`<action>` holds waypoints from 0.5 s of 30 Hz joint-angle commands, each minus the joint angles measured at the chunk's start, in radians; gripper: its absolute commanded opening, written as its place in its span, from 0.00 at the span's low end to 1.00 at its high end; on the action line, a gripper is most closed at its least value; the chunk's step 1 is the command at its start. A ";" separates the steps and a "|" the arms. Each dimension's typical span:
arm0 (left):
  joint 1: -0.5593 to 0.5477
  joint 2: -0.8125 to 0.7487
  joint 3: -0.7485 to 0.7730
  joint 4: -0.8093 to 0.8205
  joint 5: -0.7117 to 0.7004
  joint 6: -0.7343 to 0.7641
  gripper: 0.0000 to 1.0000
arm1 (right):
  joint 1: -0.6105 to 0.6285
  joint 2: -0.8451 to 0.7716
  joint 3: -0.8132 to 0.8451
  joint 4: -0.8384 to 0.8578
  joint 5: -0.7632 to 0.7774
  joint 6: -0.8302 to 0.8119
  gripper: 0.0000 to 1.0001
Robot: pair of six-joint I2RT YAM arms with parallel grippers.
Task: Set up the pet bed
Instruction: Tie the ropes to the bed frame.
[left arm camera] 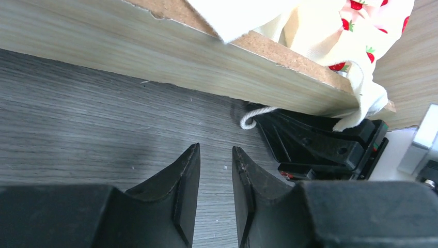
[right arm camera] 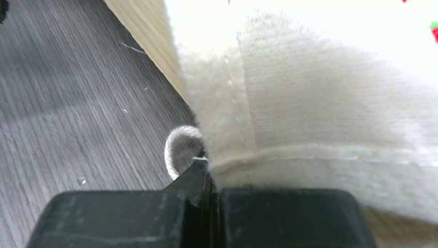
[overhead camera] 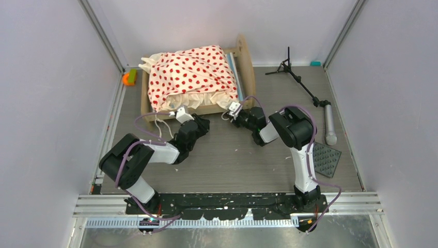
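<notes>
1. Right claw [right arm camera: 207,173] pinched shut on the white cord, at the near rail of the bed frame [overhead camera: 247,67].
2. Left claw [left arm camera: 216,155] slightly parted, empty, just off that rail.
3. I'd grip the left ruffle corner first, then pull both evenly.

The left arm [overhead camera: 155,152] and the right arm [overhead camera: 306,168] are each built of chunky black joint housings joined by white tube links, with a purple cable [overhead camera: 136,123] looping along the outside. Both rise from a flat black base plate [overhead camera: 227,202]. The left arm's fingers [left arm camera: 183,178] are matte black tapered wedges.
</notes>
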 commanded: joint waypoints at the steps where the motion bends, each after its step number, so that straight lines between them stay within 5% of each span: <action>1: 0.002 -0.035 -0.011 0.054 -0.038 -0.005 0.31 | 0.000 -0.002 0.002 0.222 -0.071 0.034 0.00; 15: 0.009 -0.040 0.002 0.046 -0.025 -0.004 0.42 | -0.007 -0.045 -0.030 0.195 -0.258 0.004 0.00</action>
